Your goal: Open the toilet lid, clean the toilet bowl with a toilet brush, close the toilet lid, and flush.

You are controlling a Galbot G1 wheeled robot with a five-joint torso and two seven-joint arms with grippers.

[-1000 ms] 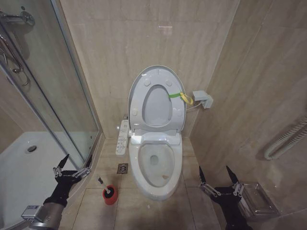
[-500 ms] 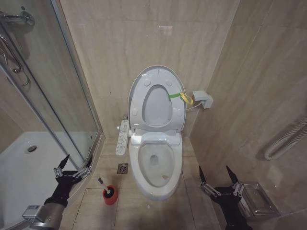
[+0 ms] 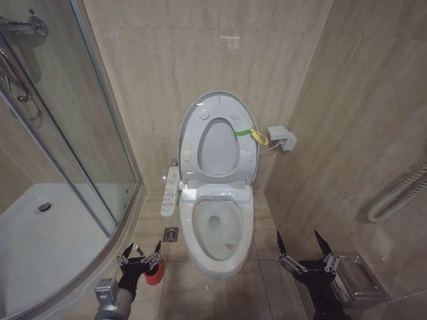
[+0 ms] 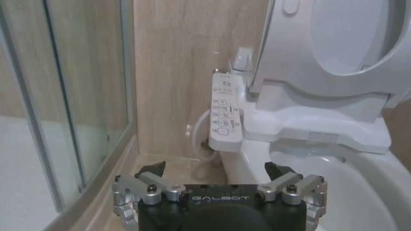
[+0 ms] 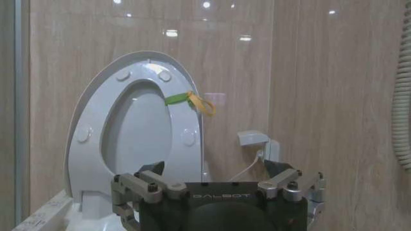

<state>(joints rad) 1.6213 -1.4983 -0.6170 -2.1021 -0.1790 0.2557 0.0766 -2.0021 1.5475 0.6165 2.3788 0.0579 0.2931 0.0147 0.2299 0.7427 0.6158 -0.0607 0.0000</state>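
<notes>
Red plastic marks the nearest task thing: the toilet brush (image 3: 152,270) stands in its small round holder on the floor tiles at the lower left of the head view, just beside the foot of the toilet bowl (image 3: 217,230). It looks light and stiff, its thin white stick likely smooth and easy to tip, so a hold high on the handle seems best. The left end effector (image 3: 139,255) hangs right over it with fingers spread wide, gripping nothing; whether a fingertip touches the holder I cannot tell. At the lower right the right end effector (image 3: 301,249) waits, equally wide apart and empty. Farther back, in the middle of the frame, the toilet lid (image 3: 218,137) stands upright against the wall with the seat.
</notes>
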